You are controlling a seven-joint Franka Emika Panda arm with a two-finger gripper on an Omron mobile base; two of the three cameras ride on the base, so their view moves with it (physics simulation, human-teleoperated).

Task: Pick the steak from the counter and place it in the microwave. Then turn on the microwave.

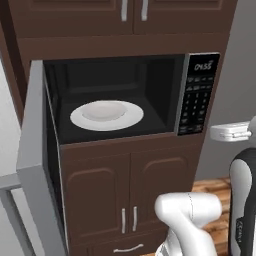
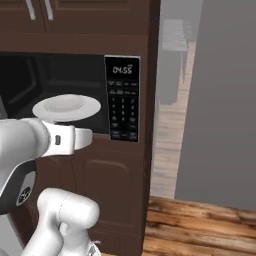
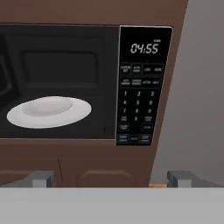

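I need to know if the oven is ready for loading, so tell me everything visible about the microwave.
The microwave is a black built-in unit set in dark brown cabinetry. Its grey-framed door is swung wide open to the left. A round white plate lies flat on the dark cavity floor. The keypad panel on the right shows 04:55 above rows of buttons. No steak is visible inside.

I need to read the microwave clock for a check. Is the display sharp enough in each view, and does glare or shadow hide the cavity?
Hand view: display crisp, reads 04:55. Right base view: the same, softer. Left base view: digits small, skewed, hardly readable. No glare; microwave cavity dark, white plate evenly lit.
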